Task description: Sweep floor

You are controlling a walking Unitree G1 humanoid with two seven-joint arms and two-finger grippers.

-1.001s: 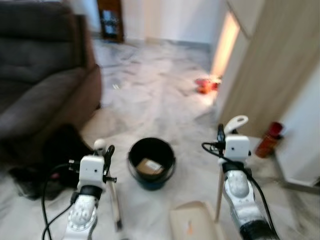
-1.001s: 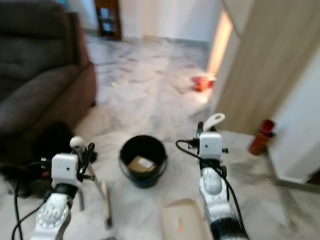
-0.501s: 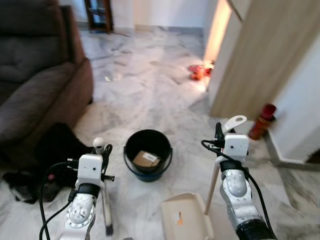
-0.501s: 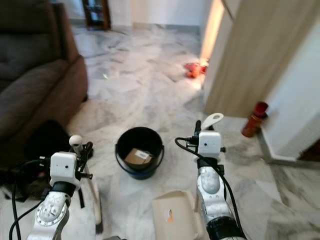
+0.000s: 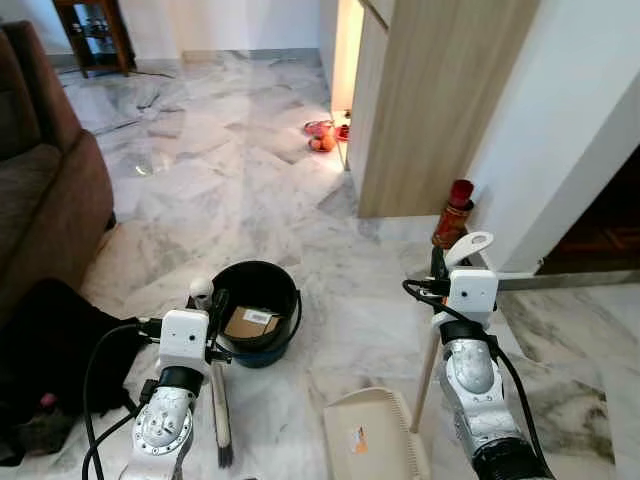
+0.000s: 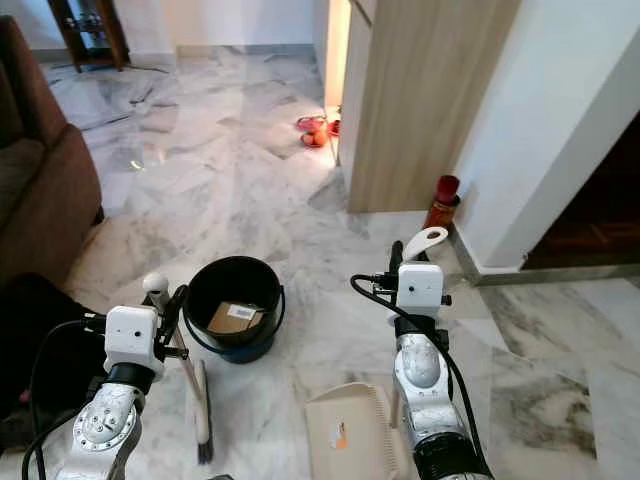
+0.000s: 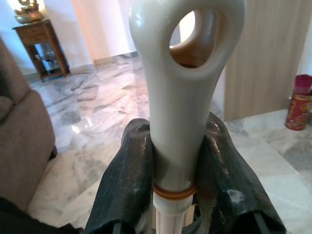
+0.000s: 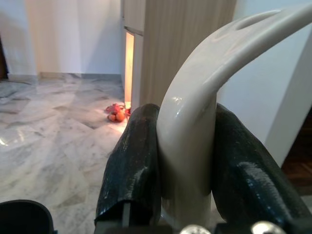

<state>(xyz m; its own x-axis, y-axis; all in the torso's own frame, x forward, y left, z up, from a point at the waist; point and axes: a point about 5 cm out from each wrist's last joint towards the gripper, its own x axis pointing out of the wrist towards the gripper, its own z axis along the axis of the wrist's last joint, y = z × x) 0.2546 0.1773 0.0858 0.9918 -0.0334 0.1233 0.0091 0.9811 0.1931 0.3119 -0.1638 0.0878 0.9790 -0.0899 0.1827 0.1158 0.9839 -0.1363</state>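
My left gripper (image 5: pixel 207 300) is shut on the cream broom handle (image 7: pixel 183 73), just below its looped end. The broom shaft (image 5: pixel 219 400) runs down to a dark brush tip on the marble floor (image 5: pixel 240 190). My right gripper (image 5: pixel 441 268) is shut on the curved cream dustpan handle (image 8: pixel 195 131). Its wooden stem slants down to the cream dustpan (image 5: pixel 372 440), which rests on the floor between my arms. A black bucket (image 5: pixel 255 312) with a piece of cardboard inside stands just ahead of the left gripper.
A brown sofa (image 5: pixel 45 190) and a black heap (image 5: pixel 45 350) are on the left. A wooden cabinet (image 5: pixel 430 100) and white wall stand ahead on the right, with a red canister (image 5: pixel 452 212) at their foot. Small orange things (image 5: pixel 322 135) lie farther off. A dark doorway (image 5: pixel 600 220) opens at right.
The whole view has swung to the right: sofa and bucket slid leftward in the picture, and the wall and dark doorway came in. Both grippers keep their holds.
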